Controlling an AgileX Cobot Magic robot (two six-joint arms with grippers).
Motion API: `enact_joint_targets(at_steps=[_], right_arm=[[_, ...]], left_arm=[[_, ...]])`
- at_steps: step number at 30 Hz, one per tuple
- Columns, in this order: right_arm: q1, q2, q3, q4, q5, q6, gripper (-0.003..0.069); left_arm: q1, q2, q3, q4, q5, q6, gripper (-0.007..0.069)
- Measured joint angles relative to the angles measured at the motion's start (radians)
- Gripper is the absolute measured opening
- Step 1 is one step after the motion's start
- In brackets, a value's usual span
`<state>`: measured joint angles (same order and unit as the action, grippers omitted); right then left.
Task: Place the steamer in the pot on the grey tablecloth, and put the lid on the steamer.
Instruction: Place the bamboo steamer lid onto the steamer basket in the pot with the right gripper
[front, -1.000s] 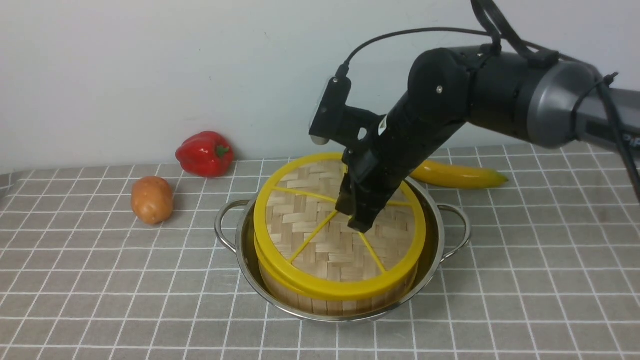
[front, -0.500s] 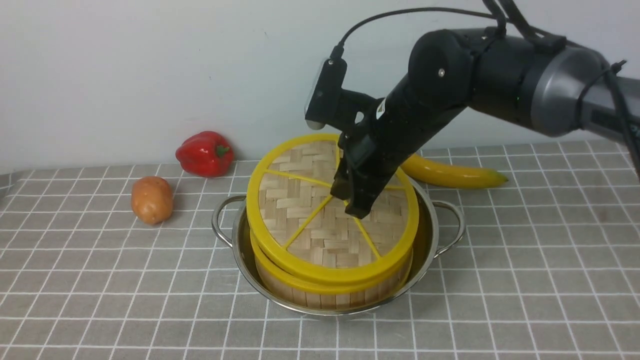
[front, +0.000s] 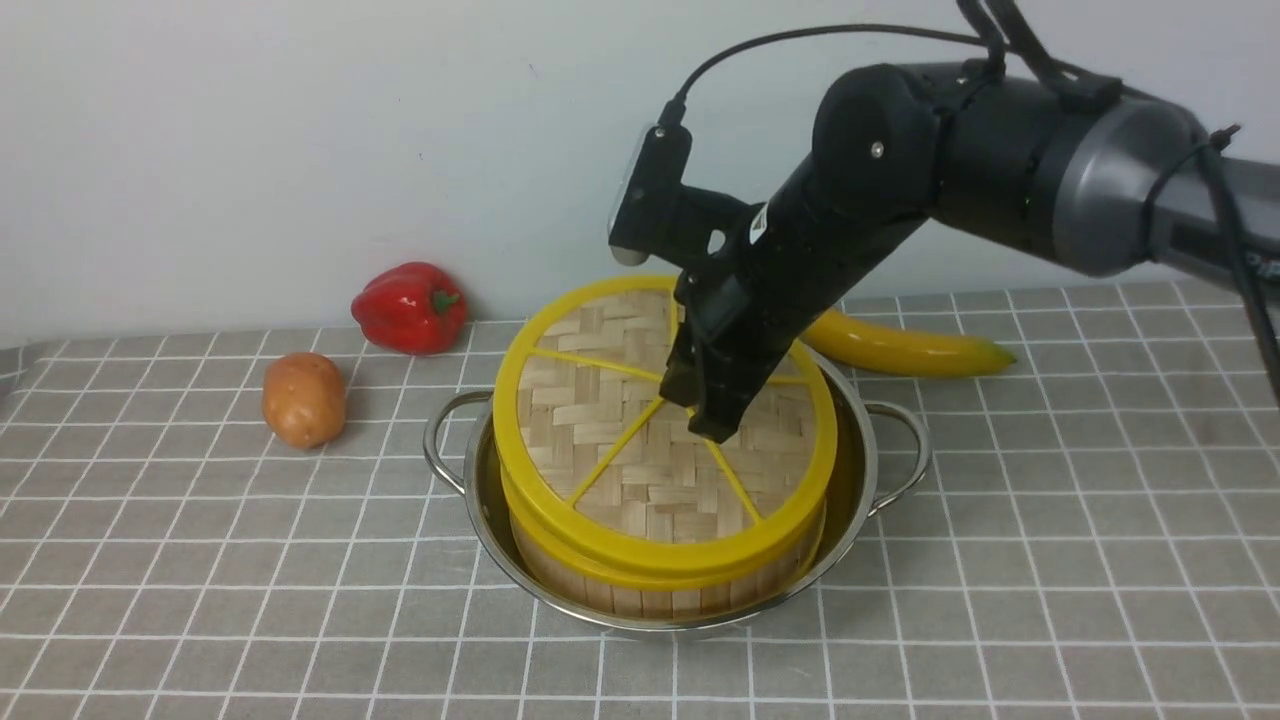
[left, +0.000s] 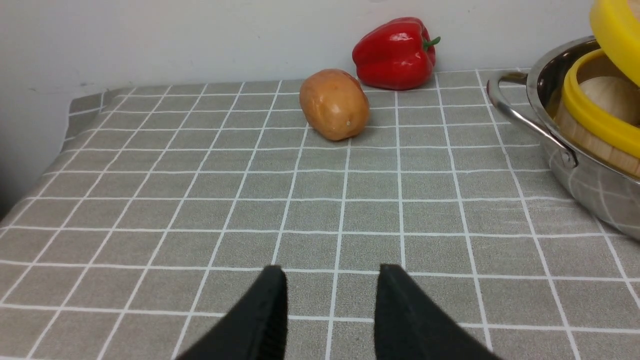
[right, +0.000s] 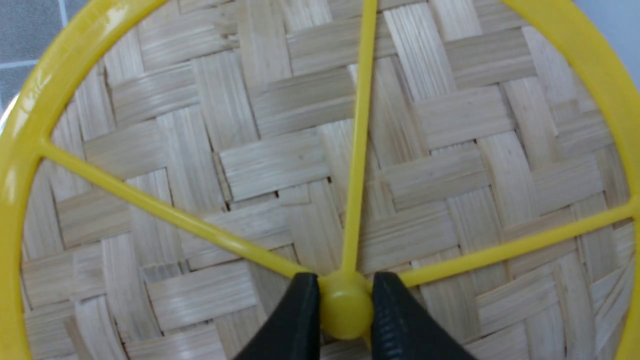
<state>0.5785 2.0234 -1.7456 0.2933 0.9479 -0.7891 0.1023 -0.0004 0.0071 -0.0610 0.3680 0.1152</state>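
Observation:
The shiny pot (front: 858, 470) stands on the grey tablecloth (front: 200, 560) with the bamboo steamer (front: 660, 598) inside it. My right gripper (front: 712, 430) is shut on the central knob (right: 345, 305) of the woven lid (front: 600, 420). It holds the lid tilted over the steamer, with the near edge down by the steamer's yellow rim and the far edge raised. In the left wrist view my left gripper (left: 332, 280) is open and empty low over the cloth, well short of the pot (left: 575, 165). That view shows a gap between the lid (left: 615, 35) and the steamer rim (left: 595, 120).
A red pepper (front: 410, 307) and a potato (front: 304, 398) lie to the pot's left near the wall. A banana (front: 915, 350) lies behind the pot on the right. The cloth's left edge (left: 70, 105) shows in the left wrist view.
The lid, first lying lower on the steamer, was lifted and tilted by my right gripper, then lowered a little. The pot and steamer shifted slightly left.

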Motion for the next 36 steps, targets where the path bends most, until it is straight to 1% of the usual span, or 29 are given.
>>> enact_joint_targets(at_steps=[17,36], right_arm=[[0.000,0.004,0.000,0.004,-0.011,-0.027,0.0146],[0.000,0.046,0.000,0.039,-0.051,-0.031,0.0146]], left_arm=[[0.000,0.000,0.000,0.000,0.000,0.001,0.0243],[0.000,0.000,0.000,0.000,0.000,0.001,0.0243]])
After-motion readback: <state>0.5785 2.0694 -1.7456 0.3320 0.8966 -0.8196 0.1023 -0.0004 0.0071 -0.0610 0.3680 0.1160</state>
